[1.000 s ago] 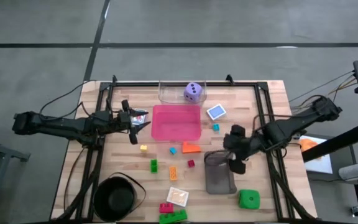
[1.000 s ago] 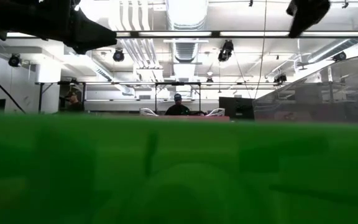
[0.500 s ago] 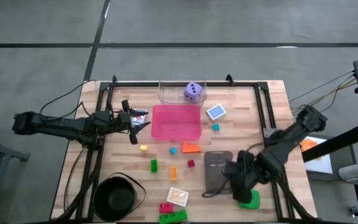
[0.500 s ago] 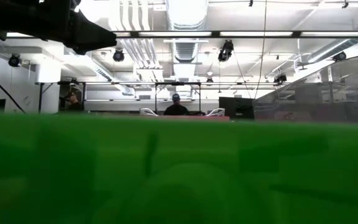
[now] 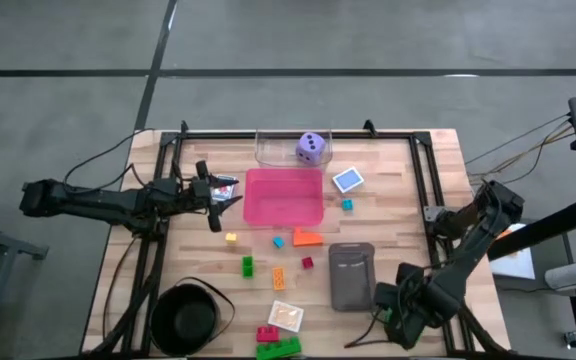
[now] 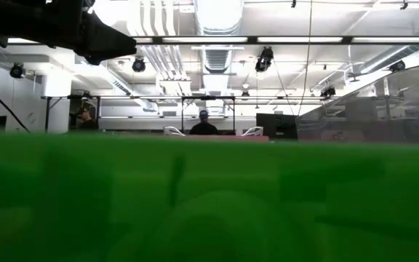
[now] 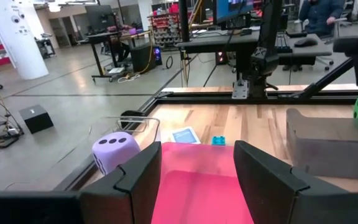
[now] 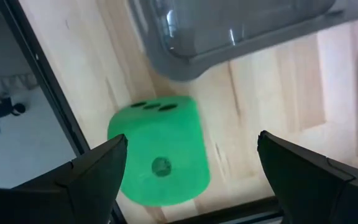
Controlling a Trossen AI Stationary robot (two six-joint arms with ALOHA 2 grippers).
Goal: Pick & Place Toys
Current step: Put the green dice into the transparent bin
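My right gripper (image 5: 396, 316) is open at the table's near right corner, pointing down over the green die (image 8: 157, 163). The die rests on the wood between and ahead of the two fingers (image 8: 92, 177), which do not touch it. In the high view the gripper covers most of the die. My left gripper (image 5: 226, 202) is open and empty, level, at the left edge of the pink tray (image 5: 284, 197). The purple die (image 5: 311, 148) sits in the clear tray (image 5: 273, 150). Small bricks (image 5: 248, 265) and cards (image 5: 348, 180) lie scattered on the table.
A grey tray (image 5: 352, 276) stands just left of my right gripper and shows at the die's far side (image 8: 229, 37). A black bowl (image 5: 190, 318) sits near left. A green brick (image 6: 209, 204) fills the low view. Black frame rails (image 5: 438, 215) edge the table.
My right gripper has gone from above the grey tray toward the table's near edge and right corner, ending over the green die, which it now covers in the high view. The die has not moved.
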